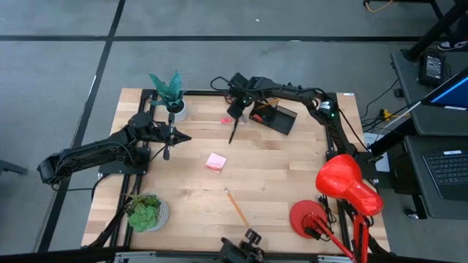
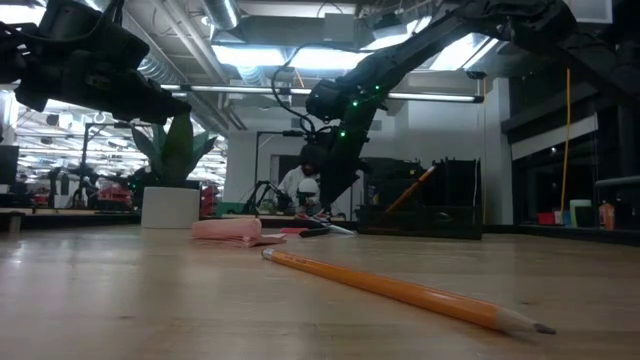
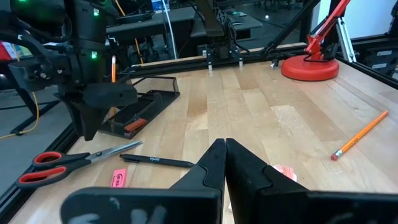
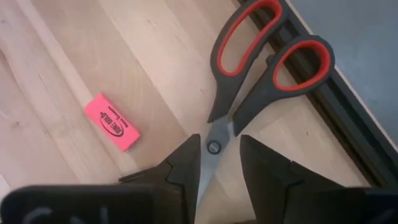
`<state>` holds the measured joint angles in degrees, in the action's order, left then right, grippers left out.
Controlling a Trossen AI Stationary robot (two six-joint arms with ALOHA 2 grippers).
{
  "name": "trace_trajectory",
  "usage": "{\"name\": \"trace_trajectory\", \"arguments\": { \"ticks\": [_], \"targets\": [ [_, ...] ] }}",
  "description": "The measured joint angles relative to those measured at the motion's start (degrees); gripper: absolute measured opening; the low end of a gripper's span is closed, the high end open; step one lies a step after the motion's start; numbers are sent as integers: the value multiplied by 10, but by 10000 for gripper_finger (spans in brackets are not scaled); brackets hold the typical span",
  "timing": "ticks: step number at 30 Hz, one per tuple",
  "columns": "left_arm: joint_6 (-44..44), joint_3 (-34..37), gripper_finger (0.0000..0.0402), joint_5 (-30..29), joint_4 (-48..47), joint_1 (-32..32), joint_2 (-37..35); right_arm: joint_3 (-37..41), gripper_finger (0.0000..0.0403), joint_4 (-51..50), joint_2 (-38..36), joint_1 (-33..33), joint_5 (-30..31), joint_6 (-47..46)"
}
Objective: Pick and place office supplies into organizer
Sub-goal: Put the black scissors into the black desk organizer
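The right end effector, fingers apart, is hovering above the scissors at the bench's twelve o'clock edge (left end effector waiting shut), needing to descend and close before lifting toward the organizer.

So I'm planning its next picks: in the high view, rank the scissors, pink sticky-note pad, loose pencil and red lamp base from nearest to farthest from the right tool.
1. Scissors: directly beneath the right tool, by the table's far edge.
2. Pink sticky-note pad: mid-table.
3. Loose pencil: toward the near edge.
4. Red lamp base: near right corner.
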<state>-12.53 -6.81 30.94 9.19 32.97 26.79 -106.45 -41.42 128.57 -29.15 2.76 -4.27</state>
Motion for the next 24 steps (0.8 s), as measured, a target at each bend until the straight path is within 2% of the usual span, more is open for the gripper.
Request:
{"name": "trace_trajectory", "arguments": {
  "ticks": [9, 24],
  "targets": [
    [0, 0, 6, 0, 0, 0, 0, 0, 115, 7, 40, 7, -14, 1],
    [0, 0, 6, 0, 0, 0, 0, -3, 115, 1, 39, 7, -14, -15]
  ]
}}
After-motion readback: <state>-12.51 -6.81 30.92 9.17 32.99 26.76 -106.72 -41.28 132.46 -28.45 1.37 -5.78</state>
